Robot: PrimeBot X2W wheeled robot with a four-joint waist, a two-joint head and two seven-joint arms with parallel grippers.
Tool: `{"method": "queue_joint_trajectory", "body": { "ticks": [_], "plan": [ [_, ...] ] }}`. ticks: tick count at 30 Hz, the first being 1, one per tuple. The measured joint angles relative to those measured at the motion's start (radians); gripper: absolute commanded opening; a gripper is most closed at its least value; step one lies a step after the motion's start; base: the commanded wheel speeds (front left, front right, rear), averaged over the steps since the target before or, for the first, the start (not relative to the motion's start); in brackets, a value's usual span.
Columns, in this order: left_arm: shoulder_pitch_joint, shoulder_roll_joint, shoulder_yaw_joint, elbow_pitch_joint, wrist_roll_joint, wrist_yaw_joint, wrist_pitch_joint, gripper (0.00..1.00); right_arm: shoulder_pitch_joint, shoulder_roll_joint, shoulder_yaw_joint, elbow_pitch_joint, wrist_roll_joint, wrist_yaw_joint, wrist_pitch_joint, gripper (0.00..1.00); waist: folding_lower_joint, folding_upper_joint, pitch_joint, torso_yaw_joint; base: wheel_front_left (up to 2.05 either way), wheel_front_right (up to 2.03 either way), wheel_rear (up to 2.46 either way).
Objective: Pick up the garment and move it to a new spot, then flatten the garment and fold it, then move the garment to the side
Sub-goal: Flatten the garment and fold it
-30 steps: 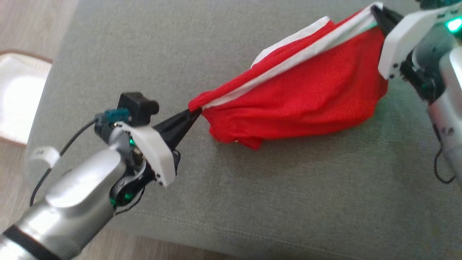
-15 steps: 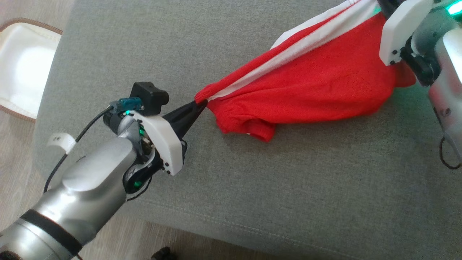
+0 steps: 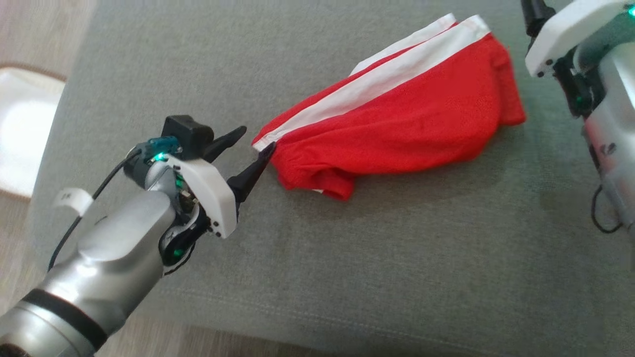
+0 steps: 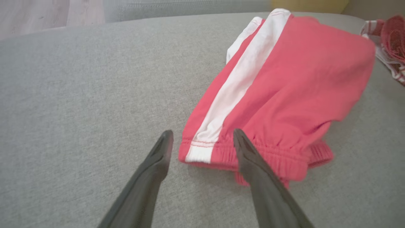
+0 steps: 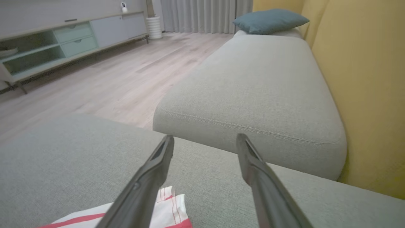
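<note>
A: fingers, quick?
B: the left gripper (image 3: 257, 138) is standing wide, nothing between its fingers, tips sitting just beside the gathered elastic end of the garment (image 3: 397, 124). the right gripper (image 5: 205, 137) is spreading wide too, gripping nothing, pointing past the far end
A: and the garment is lying where?
B: lying loose on the grey sofa cushion (image 3: 347, 258), between the two arms, doubled over along its white stripe, near corner curling under
A: so flattening is coming next, I'm guessing. tips?
B: I'd be pinching one outer corner per gripper, low against the cushion, then drawing the arms apart evenly so the curled corner is rolling out rather than bunching. keeping the cloth skimming the surface, not lifting high
A: room?
B: plenty of bare cushion is opening on the robot's side of the garment, good for spreading. the front seam (image 3: 278, 310) is running close under the left arm and the floor (image 3: 44, 34) is dropping away beyond the left side, so I'd be avoiding dragging that way. another striped cloth (image 4: 389, 38) is lying just past the far end in the left wrist view, so I'd be steering clear of it
</note>
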Motion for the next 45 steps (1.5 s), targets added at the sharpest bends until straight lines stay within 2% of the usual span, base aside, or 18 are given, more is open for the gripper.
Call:
{"method": "queue_joint_trajectory", "body": {
  "ticks": [5,8,9,14,17,20,24,30,35,45],
  "plan": [
    [0.039,0.013,0.033,0.001,-0.02,0.033,-0.034,1.0,0.071,0.024,-0.011,-0.015,0.055,0.0,-0.077,1.0,0.0,0.0,-0.055,-0.044,0.0,0.0,0.0],
    [0.068,0.03,0.083,-0.022,-0.037,0.078,-0.069,1.0,0.14,0.026,-0.007,-0.06,0.082,0.0,-0.119,1.0,0.0,0.0,-0.104,-0.084,0.0,0.0,0.0],
    [0.068,0.03,0.083,-0.022,-0.037,0.078,-0.069,1.0,0.14,0.026,-0.007,-0.06,0.082,0.0,-0.119,1.0,0.0,0.0,-0.104,-0.084,0.0,0.0,0.0],
    [0.119,0.032,0.176,-0.083,-0.047,0.137,-0.089,1.0,0.222,0.025,-0.014,-0.143,0.101,0.0,-0.15,1.0,0.0,0.0,-0.17,-0.129,0.0,0.0,0.0],
    [0.181,0.03,0.276,-0.148,-0.035,0.177,-0.09,1.0,0.287,0.024,-0.034,-0.195,0.1,0.0,-0.159,1.0,0.0,0.0,-0.208,-0.155,0.0,0.0,0.0],
    [0.257,0.019,0.384,-0.22,0.021,0.214,-0.091,1.0,0.363,0.024,-0.07,-0.251,0.073,0.0,-0.161,1.0,0.0,0.0,-0.242,-0.18,0.0,0.0,0.0],
    [0.386,-0.032,0.512,-0.291,0.099,0.24,-0.092,1.0,0.481,0.033,-0.153,-0.333,0.005,0.0,-0.164,1.0,0.0,0.0001,-0.28,-0.211,0.0,0.0,0.0],
    [0.557,-0.098,0.621,-0.342,0.251,0.245,-0.095,1.0,0.696,0.11,-0.295,-0.454,-0.108,0.0,-0.164,1.0,0.0,0.0001,-0.319,-0.246,0.0,0.0,0.0],
    [0.645,-0.158,0.694,-0.365,0.347,0.226,-0.095,1.0,0.834,0.184,-0.355,-0.54,-0.198,0.0,-0.159,1.0,-0.0001,0.0001,-0.329,-0.271,0.0,0.0,0.0],
    [0.675,-0.22,0.773,-0.349,0.437,0.138,-0.095,1.0,0.894,0.235,-0.428,-0.691,-0.257,0.0,-0.066,1.0,0.0,0.0001,-0.31,-0.25,0.0,0.0,0.0]
  ]
}}
